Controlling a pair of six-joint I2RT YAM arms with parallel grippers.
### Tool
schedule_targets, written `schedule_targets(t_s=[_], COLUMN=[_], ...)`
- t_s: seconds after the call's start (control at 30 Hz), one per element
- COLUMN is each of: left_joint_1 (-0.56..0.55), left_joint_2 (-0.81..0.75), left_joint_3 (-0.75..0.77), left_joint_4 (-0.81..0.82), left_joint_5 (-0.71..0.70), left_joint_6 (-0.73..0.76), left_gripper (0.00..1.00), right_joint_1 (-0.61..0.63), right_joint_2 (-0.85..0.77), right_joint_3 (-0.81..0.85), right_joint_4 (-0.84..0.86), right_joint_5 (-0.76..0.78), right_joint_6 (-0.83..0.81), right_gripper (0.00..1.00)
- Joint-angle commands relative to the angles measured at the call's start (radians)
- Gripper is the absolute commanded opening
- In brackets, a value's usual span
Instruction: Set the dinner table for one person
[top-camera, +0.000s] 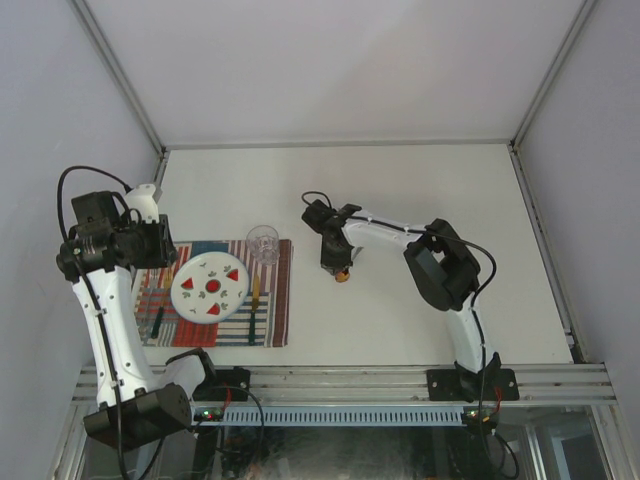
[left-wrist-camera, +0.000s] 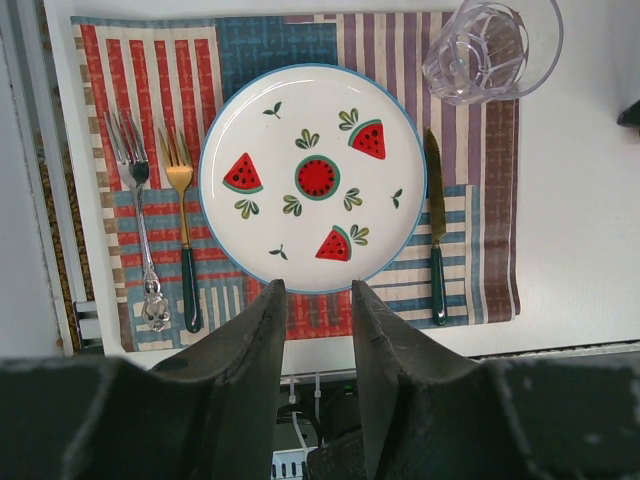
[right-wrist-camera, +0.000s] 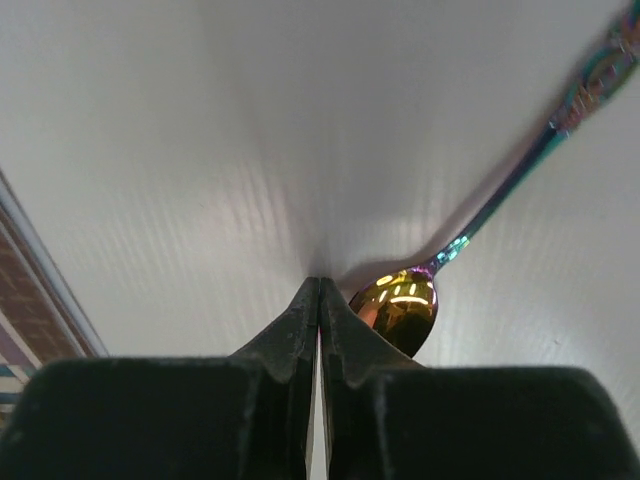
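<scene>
— How is the place setting coming along?

— It's looking mostly done. On the striped placemat (left-wrist-camera: 100, 70) the watermelon plate (left-wrist-camera: 312, 178) is sitting in the middle. A silver fork (left-wrist-camera: 140, 215) and a gold fork (left-wrist-camera: 184, 240) are lying on its left, and the knife (left-wrist-camera: 436, 235) on its right. The glass (left-wrist-camera: 490, 45) is standing at the mat's far corner, beyond the knife.

— So what's missing?

— The spoon (right-wrist-camera: 400, 305), I'd judge. It's lying out on the bare counter (top-camera: 400, 190), well apart from the mat, off to the right. That big off-white counter is stretching under everything, rail to rail.

— Is the right claw (right-wrist-camera: 319, 300) getting it?

— It's down at the counter with its fingers pressed together. The spoon's bowl is sitting just beside them, not between, so it's pinching nothing.

— And the left claw (left-wrist-camera: 318, 300)?

— It's hovering over the mat's near edge, fingers partly spread, carrying nothing.
</scene>
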Motion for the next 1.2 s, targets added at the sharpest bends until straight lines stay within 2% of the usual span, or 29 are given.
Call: schedule_targets(t_s=[0.0, 0.17, 0.37, 0.77, 0.93, 1.17], left_joint_1=[0.006, 0.006, 0.005, 0.005, 0.005, 0.005], left_joint_2=[0.006, 0.012, 0.002, -0.012, -0.004, 0.021], left_joint_3=[0.011, 0.011, 0.001, -0.011, -0.023, -0.048], left_joint_4=[0.021, 0.02, 0.019, 0.021, 0.035, 0.082], left_joint_5=[0.01, 0.019, 0.036, 0.034, 0.046, 0.034], left_joint_6=[-0.016, -0.01, -0.001, 0.019, 0.02, -0.005], left_gripper=[0.38, 0.37, 0.38, 0.38, 0.38, 0.37], right_joint_1=[0.026, 0.051, 0.072, 0.097, 0.096, 0.033], right_joint_2=[-0.109, -0.172, -0.205, -0.248, -0.3, -0.305], right_joint_3=[-0.104, -0.191, -0.217, -0.204, -0.134, -0.098], right_joint_4=[0.016, 0.0, -0.008, -0.041, -0.065, -0.134], right_joint_5=[-0.005, 0.014, 0.03, 0.078, 0.147, 0.186], right_joint_6=[0.023, 0.038, 0.04, 0.024, 0.006, -0.014], right_gripper=[0.0, 0.0, 0.0, 0.0, 0.0, 0.0])
